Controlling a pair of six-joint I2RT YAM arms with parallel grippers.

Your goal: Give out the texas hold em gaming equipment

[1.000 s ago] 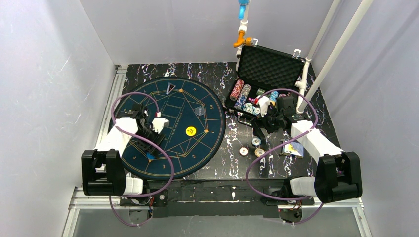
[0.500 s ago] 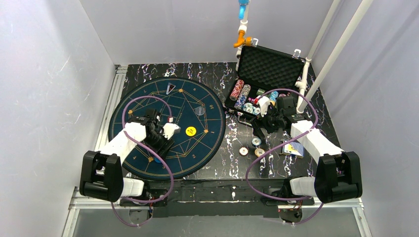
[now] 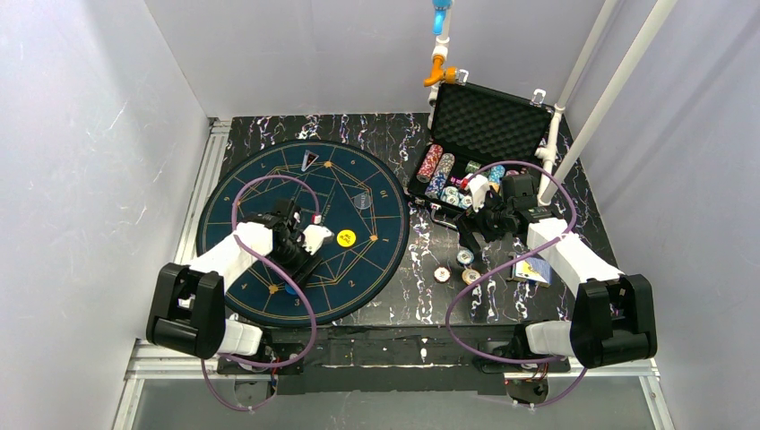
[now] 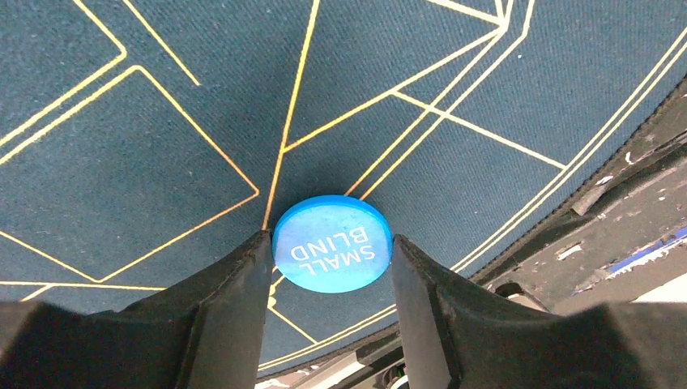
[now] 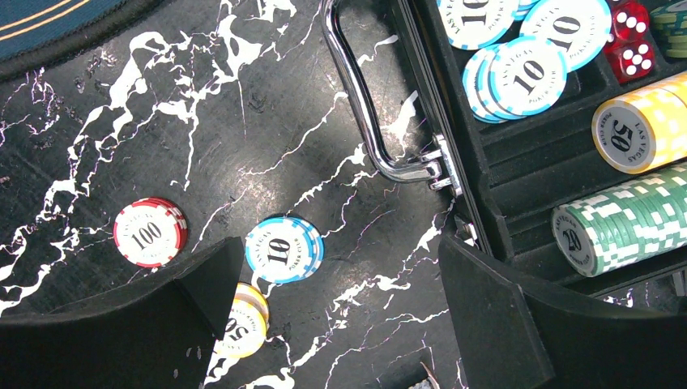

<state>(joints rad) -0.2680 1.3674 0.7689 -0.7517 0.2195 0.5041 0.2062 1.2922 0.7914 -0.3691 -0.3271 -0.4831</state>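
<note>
Black-and-white arms (image 3: 240, 246) (purple cables (image 3: 310, 305))

Pale grey walls (image 3: 81, 134) enclose a black marbled table (image 3: 358, 125).

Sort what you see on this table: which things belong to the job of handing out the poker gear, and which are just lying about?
Belong to the job:
- blue button
- yellow button
- loose chips
- chip stacks in the case
- cards

Just lying about:
- case
- mat
- pipe
</note>
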